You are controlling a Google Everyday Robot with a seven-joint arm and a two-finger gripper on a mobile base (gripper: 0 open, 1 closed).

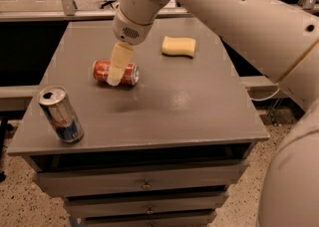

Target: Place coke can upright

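Observation:
The coke can (128, 73) is red with white lettering. It lies on its side on the grey table top (199, 101), left of the middle. My gripper (117, 69) hangs from the white arm that comes in from the upper right. Its pale fingers (119, 59) point down and stand in front of the can's middle, hiding part of it. I cannot tell whether they touch the can.
A silver-and-blue can (61, 113) stands upright near the table's front left corner. A yellow sponge (178, 46) lies at the back right. The table has drawers (145, 185) below. Office chairs stand on the floor behind.

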